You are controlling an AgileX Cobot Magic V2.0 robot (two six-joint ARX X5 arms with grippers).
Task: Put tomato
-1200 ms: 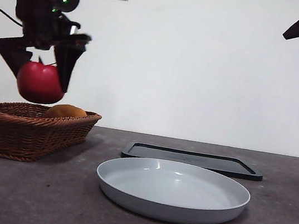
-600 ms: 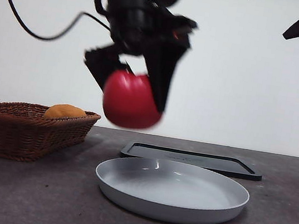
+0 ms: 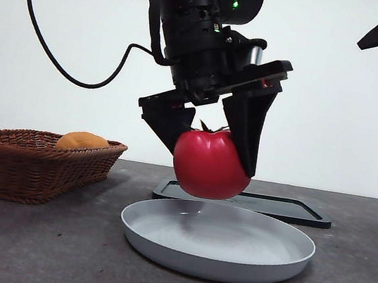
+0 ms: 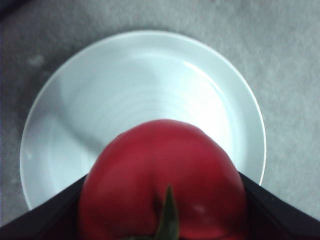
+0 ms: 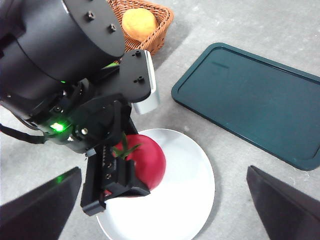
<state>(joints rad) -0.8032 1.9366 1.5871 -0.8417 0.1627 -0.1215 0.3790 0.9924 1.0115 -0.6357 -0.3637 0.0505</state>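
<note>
From the front we see the left gripper (image 3: 209,160) coming down from above, big and dark, with its two black jaws clamped on the tomato (image 3: 211,165) — one jaw on each side of it. The tomato hangs in the air just above the grey plate (image 3: 214,256), not touching it; its green stem points up and a little toward the arm. Behind the plate lies a flat dark tray (image 3: 285,209). Off to one side stands a wicker basket (image 3: 28,171) with an orange fruit (image 3: 82,141) in it. The table (image 3: 31,246) is dark grey, and a black tip of the other arm shows at a top corner.

In the left wrist view we look down past the tomato (image 4: 164,182), which fills the space between the jaws, onto the plate (image 4: 75,115) right beneath it.

In the right wrist view the right gripper (image 5: 165,215) waits high up with its jaws wide apart, holding nothing. Below it we see the left gripper (image 5: 131,170) gripping the tomato (image 5: 147,160) over the plate (image 5: 190,200) — toward the rim nearer the basket (image 5: 160,25) rather than dead centre. The orange fruit (image 5: 139,23) sits in the basket, and the tray (image 5: 250,100) lies just beside the plate, apart from it.
</note>
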